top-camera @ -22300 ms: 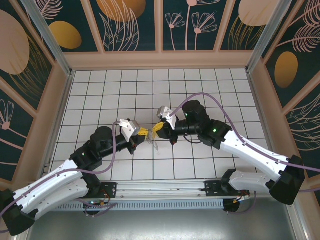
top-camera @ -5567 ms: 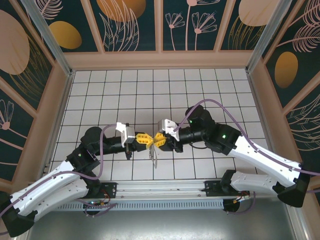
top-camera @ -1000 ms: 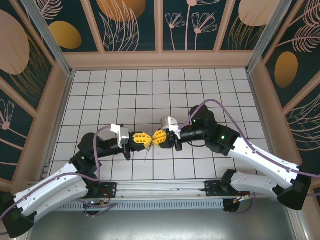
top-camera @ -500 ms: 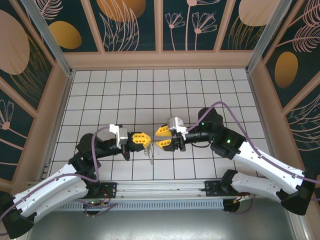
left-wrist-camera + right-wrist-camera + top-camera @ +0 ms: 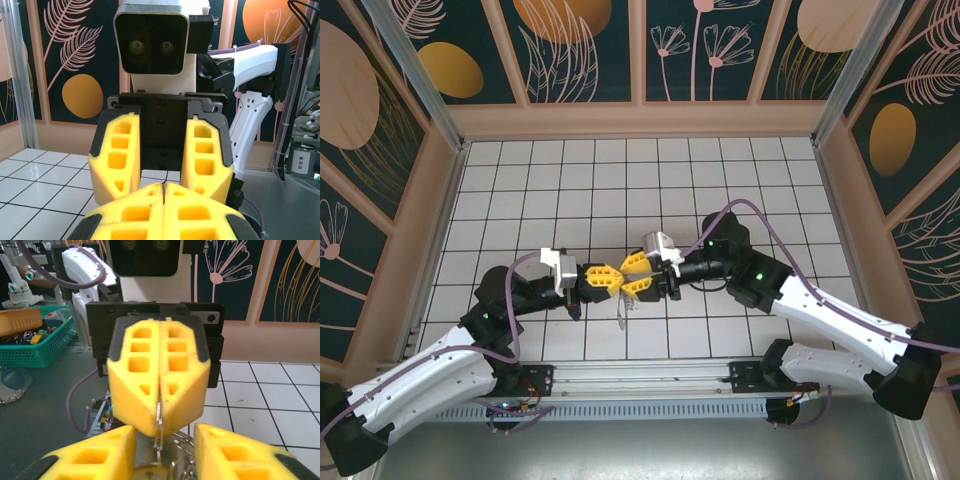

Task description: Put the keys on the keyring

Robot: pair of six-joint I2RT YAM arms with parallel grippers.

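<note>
Your top camera looks steeply down on the tiled counter (image 5: 520,180) from its near edge. Each wrist camera rides close behind its own jaws, facing the opposite jaws head-on. All three share that meeting spot.

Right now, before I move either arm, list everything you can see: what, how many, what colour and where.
keyring: one, silver wire, pinched between the left gripper's fingertips and hanging below them.
keys: number unclear, metallic, dangling under the keyring above the table.
table: one, white with a dark grid, under both arms.
basket: one, teal, off the table behind the left arm, small items inside.
wall panels: dark teal with floral prints, around the table.
left gripper: one, yellow fingers, shut on the keyring.
right gripper: one, yellow fingers, open, facing the left gripper's tips.
</note>
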